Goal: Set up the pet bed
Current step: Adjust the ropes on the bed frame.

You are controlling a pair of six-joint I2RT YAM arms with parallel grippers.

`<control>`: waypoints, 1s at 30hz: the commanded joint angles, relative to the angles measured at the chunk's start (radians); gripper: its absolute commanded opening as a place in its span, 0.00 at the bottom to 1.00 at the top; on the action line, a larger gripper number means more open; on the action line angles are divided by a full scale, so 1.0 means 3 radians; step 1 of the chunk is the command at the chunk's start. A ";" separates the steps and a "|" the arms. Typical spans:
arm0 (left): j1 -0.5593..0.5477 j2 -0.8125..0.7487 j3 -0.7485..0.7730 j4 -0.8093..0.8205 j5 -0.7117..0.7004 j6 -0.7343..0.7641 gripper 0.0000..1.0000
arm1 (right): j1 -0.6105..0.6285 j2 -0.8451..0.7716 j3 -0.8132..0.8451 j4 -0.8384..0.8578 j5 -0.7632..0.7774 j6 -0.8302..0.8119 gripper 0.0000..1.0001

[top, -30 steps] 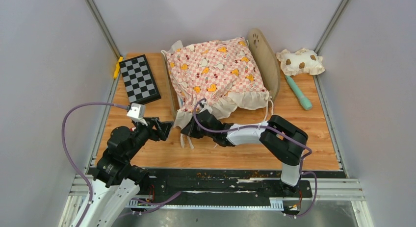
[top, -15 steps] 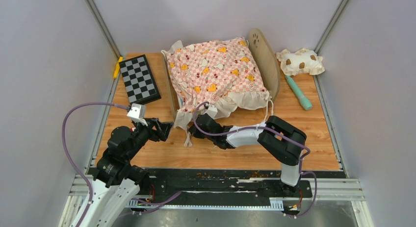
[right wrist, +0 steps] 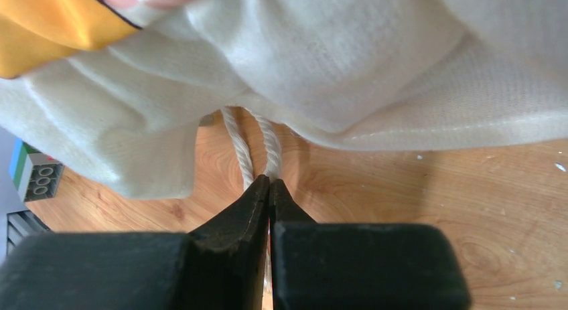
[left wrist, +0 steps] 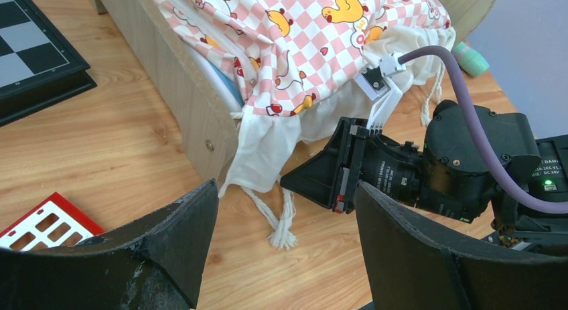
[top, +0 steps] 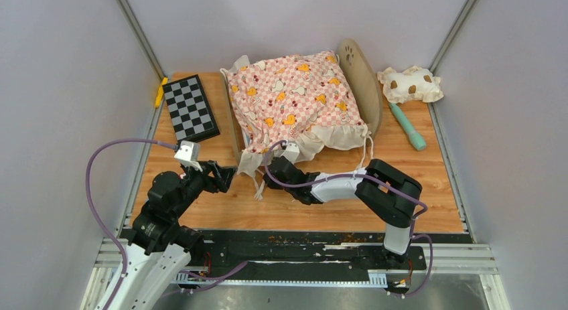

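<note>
Right tool (right wrist: 269, 189) shifted right, shut by tie cord (left wrist: 282, 238), hold unclear; left tool (left wrist: 285, 189) wide open, empty. Grip cord end squarely, tie to pet bed (left wrist: 167, 102).

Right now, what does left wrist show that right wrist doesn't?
Left wrist only: the chessboard, the wooden bed frame, and the left gripper open. Right wrist only: the jaws shut on the cord. Both: a red grid piece, the right gripper, the cord, and the cream ruffle of the cushion over the table.
</note>
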 commanded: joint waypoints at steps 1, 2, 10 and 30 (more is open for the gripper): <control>0.0003 0.0022 0.0048 0.0077 0.0012 0.0072 0.82 | 0.0022 -0.0148 -0.0054 0.0044 0.0027 -0.0106 0.04; 0.0003 0.0023 0.0043 0.0077 0.0028 0.0075 0.81 | 0.0021 -0.0165 -0.0065 0.0049 0.0008 -0.0100 0.03; 0.0003 0.0107 -0.0016 0.0168 0.0386 0.0237 0.79 | -0.0050 -0.0399 0.0001 0.0181 -0.0519 0.0130 0.00; -0.0408 0.0866 -0.0320 0.0642 0.0426 0.0391 0.65 | -0.0331 -0.0428 -0.0088 0.0648 -0.1307 0.0710 0.00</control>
